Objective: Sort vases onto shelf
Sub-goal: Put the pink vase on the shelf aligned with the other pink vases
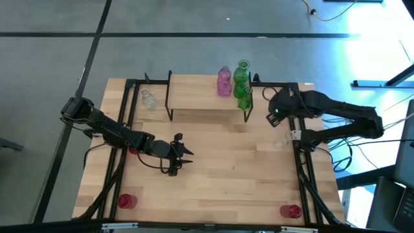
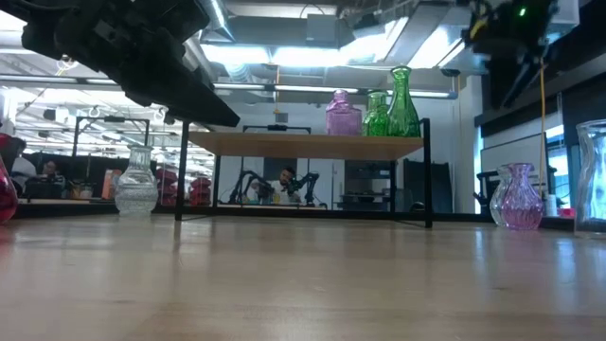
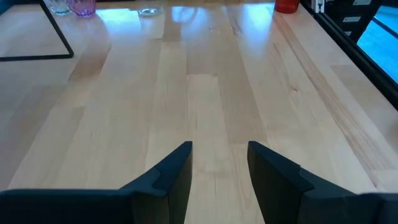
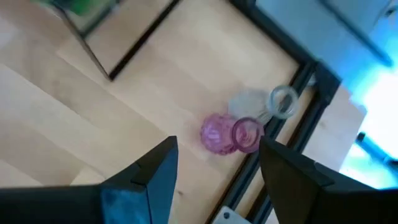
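Three translucent glass vases are counted on the low light-wood shelf with black metal legs [image 1: 206, 96]: one pink bottle-shaped vase [image 1: 224, 82] and two green narrow-necked vases [image 1: 242, 81], all grouped at the shelf end nearest the right pincer [image 1: 279, 109].

The right pincer is held above the desk [image 1: 226, 168], just beside that shelf end, with its fingers [image 4: 155, 171] parted and nothing between them. Directly below it, one small pink ribbed glass vase [image 4: 229, 134] and one clear glass vase [image 4: 267, 104] are seen standing upright, touching each other, against the desk's black frame.

The left pincer [image 1: 181, 154] is positioned over the middle of the desk, well apart from the shelf; its fingers [image 3: 175, 171] are parted and empty.

One clear round-bodied vase [image 1: 147, 99] is located beyond the far end of the shelf. Two red vases [image 1: 127, 201] are placed at the near corners of the desk, one per corner, and a further red object [image 1: 132, 151], largely hidden, is visible beside the left arm.
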